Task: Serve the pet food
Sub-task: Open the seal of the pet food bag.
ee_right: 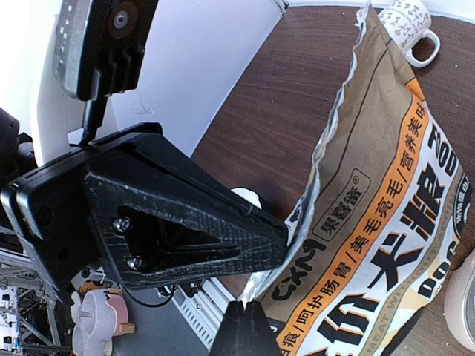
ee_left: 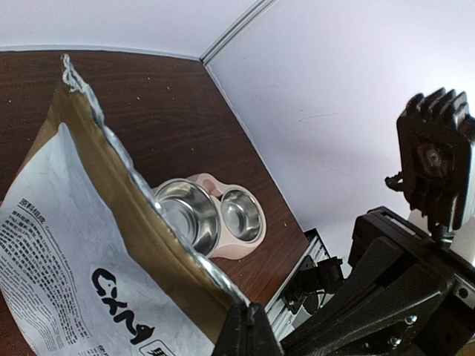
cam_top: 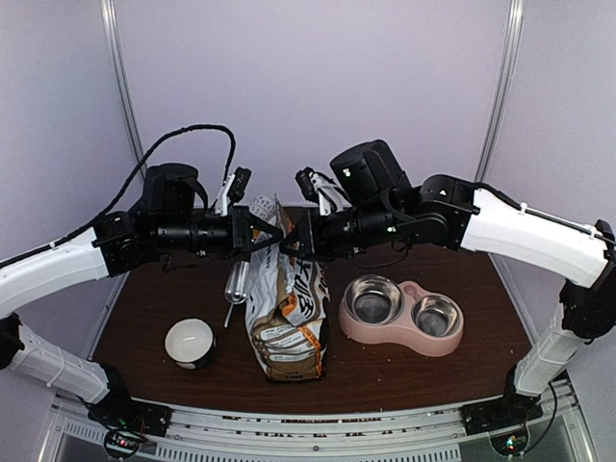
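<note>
Bag [cam_top: 286,322] stands on the surface [cam_top: 144,308] between the two hands, its torn top edge clamped by the left hand [cam_top: 260,234] and the right hand [cam_top: 295,241]. Kibble is hidden from view; a pink double bowl [cam_top: 400,313] sits below the right hand.

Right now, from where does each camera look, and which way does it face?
Top external: above and behind the bases, looking down at the table; both arms show, left hand and right hand shut on the bag.
Left wrist: faces past the bag to the pink bowl; right hand shows.
Right wrist: faces across the bag toward a mug; left hand shows.
Shared: the bag, in all three.
</note>
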